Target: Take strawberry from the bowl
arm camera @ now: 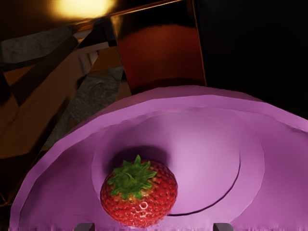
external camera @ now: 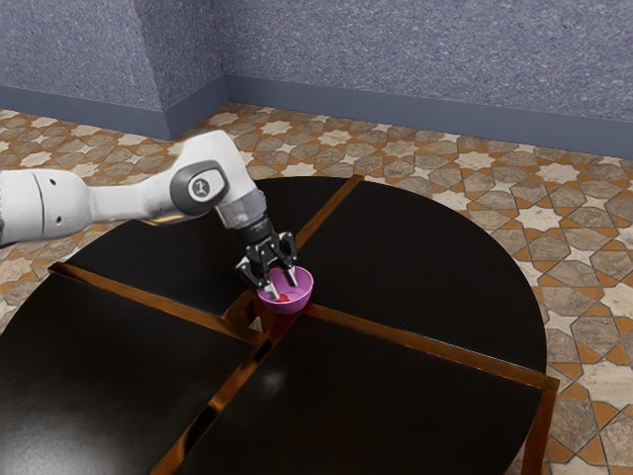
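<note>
While the white arm (external camera: 138,200) came in from the exterior view's left of the bowl (external camera: 303,305), its wrist bent down toward it. Next, the black gripper (external camera: 283,287) pointed down into the bowl, open, fingers spread apart. The strawberry (arm camera: 140,199) sat inside the bowl, low down, toward the exterior view's left part of it, with its leafy end facing the hand camera. Relative to the gripper, it lay between the fingers, nearer one than the other; contact with either couldn't be told. The pink bowl stood upright on the round black table (external camera: 445,272). To the exterior view's right of the bowl, a wooden strip (external camera: 425,345) ran out to the table's edge, with patterned floor (external camera: 593,277) beyond.
</note>
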`<act>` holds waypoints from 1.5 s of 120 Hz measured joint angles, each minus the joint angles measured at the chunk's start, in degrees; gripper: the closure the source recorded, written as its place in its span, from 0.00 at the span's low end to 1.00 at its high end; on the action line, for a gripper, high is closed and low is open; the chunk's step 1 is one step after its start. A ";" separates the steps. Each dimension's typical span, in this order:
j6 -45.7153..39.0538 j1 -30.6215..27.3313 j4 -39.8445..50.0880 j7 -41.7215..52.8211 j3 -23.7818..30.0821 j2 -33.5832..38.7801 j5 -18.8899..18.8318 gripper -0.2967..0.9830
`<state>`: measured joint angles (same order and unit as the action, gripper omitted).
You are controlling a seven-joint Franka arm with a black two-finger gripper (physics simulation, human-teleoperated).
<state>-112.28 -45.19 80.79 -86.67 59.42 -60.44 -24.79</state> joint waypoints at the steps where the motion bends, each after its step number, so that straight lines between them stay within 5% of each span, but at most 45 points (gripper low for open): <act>1: 0.06 0.16 -0.14 -0.13 -0.05 -0.01 -0.01 0.55; 135: 4.60 6.72 -4.45 -0.19 -6.24 2.07 0.91 0.73; 180: 7.03 13.20 -2.99 0.77 -8.57 14.21 4.42 0.73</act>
<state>-105.25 -31.99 77.80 -85.90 50.85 -46.23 -20.37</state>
